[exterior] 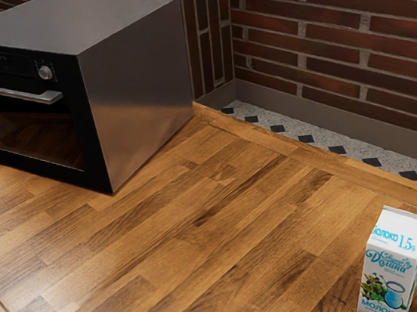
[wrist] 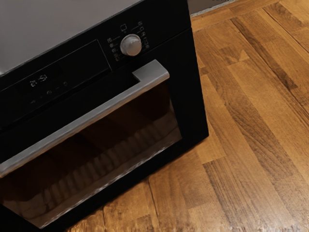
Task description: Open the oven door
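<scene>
The closed, black, glass-paned oven door (wrist: 116,150) is being shown above the brown wooden tabletop (exterior: 209,209); knob markings (wrist: 141,30) are being revealed by the wrist view, a boxy white milk carton (exterior: 388,273) by the exterior view. How the fingers are being held cannot be told.

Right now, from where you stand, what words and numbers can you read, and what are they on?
"МОЛОКО": carton, top and bottom.
"1,5%": carton, beside the top word and under the bottom one.
"Долина": carton, higher up its front; smaller word above unreadable.
Oven display: too blurred.
Marks around knob: too small.
</scene>
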Available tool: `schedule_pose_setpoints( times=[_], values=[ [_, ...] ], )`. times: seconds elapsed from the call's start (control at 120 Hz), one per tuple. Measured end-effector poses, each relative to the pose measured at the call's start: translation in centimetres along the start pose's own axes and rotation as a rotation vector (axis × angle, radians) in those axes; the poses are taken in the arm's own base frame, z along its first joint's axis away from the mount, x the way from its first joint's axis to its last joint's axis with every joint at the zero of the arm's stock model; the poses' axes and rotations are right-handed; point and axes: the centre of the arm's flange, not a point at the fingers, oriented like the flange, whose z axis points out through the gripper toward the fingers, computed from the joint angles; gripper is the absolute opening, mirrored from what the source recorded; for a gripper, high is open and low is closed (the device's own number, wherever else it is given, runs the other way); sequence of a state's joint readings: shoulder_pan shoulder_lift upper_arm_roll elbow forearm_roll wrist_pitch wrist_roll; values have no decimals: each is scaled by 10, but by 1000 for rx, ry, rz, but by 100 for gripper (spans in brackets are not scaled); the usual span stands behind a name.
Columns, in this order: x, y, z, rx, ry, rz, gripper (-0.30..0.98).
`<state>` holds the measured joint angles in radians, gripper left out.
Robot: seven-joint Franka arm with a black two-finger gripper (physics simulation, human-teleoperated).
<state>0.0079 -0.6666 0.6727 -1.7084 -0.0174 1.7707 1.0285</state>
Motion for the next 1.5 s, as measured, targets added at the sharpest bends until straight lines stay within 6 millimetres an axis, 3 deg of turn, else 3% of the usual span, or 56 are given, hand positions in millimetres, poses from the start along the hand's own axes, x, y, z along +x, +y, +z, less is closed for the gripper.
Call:
schedule_pose_setpoints(
  times=[0.108, 0.167, 0.325, 0.375, 0.525, 0.592, 0.667, 0.75, 0.858, 1.017, 1.383, 1.5],
  values=[
    [-74, -53, 9, -25, 31, -7, 69],
    [-89, -69, 21, -45, 63, 54, 69],
    [-65, -119, 80, -90, 115, 348, 69],
    [-57, -125, 96, -100, 113, 438, 69],
    [-33, -124, 120, -111, 79, 669, 69],
    [-36, -131, 118, -97, 43, 736, 68],
    [-53, -144, 100, -67, -4, 781, 69],
    [-59, -148, 91, -77, -51, 854, 69],
    [-30, -138, 118, -152, -76, 1007, 69],
    [-11, -143, 153, -218, -105, 1130, 68],
    [10, -144, 191, -249, -92, 1242, 68],
    [3, -152, 203, -234, -82, 1228, 68]
  ],
)
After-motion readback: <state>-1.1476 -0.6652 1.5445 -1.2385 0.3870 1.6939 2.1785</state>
